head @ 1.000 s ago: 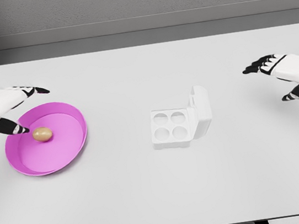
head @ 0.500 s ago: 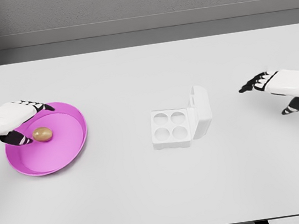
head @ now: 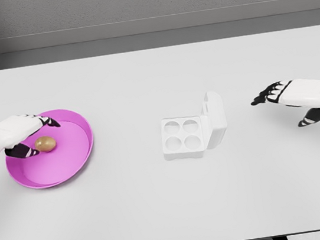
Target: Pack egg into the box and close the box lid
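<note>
Counting one egg [head: 45, 143], four cups [head: 182, 134]

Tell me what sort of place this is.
Likely a simulated test bench, not a real kitchen: a bare white table against plain grey walls, holding only a pink plate with an egg and an open egg box.

Left hand [head: 16, 133] around egg [head: 45, 143] in pink plate [head: 76, 161], open box [head: 194, 130]

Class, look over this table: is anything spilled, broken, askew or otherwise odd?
Nothing stands out. The egg lies whole in the pink plate, and the egg box sits flat with its lid raised.
</note>
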Motion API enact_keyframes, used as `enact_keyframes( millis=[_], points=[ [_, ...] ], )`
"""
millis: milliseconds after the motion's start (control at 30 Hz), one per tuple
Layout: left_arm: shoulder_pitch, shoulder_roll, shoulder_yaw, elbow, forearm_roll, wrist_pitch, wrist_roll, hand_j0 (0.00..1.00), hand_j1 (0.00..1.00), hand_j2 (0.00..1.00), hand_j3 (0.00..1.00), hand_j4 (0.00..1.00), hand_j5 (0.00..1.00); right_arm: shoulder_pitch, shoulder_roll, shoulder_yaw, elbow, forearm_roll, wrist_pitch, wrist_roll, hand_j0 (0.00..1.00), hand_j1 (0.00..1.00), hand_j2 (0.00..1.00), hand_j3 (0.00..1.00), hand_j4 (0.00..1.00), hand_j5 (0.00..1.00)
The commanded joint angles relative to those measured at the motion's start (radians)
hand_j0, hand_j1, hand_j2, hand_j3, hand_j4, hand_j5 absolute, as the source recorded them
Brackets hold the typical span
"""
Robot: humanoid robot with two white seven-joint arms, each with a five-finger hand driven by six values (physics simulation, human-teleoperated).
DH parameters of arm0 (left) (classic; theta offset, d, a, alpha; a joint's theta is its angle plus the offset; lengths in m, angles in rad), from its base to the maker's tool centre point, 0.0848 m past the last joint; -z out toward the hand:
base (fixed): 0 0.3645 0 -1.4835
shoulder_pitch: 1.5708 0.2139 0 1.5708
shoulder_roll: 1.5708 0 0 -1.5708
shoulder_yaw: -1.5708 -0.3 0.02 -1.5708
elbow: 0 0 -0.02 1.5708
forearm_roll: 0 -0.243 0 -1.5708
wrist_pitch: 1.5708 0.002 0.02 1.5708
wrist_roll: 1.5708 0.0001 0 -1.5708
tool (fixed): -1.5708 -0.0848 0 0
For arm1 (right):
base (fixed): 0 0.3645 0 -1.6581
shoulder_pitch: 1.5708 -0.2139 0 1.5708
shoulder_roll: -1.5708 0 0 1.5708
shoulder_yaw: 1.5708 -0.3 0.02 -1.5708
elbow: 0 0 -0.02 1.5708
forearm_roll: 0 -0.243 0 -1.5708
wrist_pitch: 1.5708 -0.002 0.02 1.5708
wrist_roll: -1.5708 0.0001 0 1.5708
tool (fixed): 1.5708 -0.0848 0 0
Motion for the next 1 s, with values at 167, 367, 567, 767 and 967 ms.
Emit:
enact_keyframes(
  millis=[167, 367, 567, 767, 967],
  points=[
    [0.002, -0.017, -0.006, 0.022, -0.015, 0.001, 0.000, 0.78, 0.78, 0.78, 0.78, 0.78, 0.78, -0.002, -0.002, 0.007, -0.034, -0.009, 0.002, -0.005, 1.00, 1.00, 1.00, 1.00, 1.00, 1.00],
    [0.002, -0.028, -0.010, 0.025, -0.019, 0.003, 0.000, 0.76, 0.76, 0.76, 0.76, 0.76, 0.76, -0.002, -0.002, 0.009, -0.034, -0.009, 0.002, -0.005, 1.00, 1.00, 1.00, 1.00, 1.00, 1.00],
    [0.002, -0.035, -0.011, 0.027, -0.030, 0.003, 0.000, 0.76, 0.76, 0.76, 0.76, 0.76, 0.76, -0.002, -0.002, 0.009, -0.034, -0.010, 0.002, -0.006, 1.00, 1.00, 1.00, 1.00, 1.00, 1.00],
    [0.002, -0.035, -0.040, 0.032, -0.032, 0.003, 0.000, 0.76, 0.76, 0.76, 0.76, 0.76, 0.76, -0.002, -0.004, 0.007, -0.034, -0.010, 0.002, -0.011, 1.00, 1.00, 1.00, 1.00, 1.00, 1.00],
    [0.000, -0.035, -0.039, 0.044, -0.030, 0.003, 0.000, 0.75, 0.75, 0.75, 0.75, 0.75, 0.75, -0.002, -0.002, 0.005, -0.032, -0.009, 0.002, -0.009, 1.00, 1.00, 1.00, 1.00, 1.00, 1.00]
  ],
)
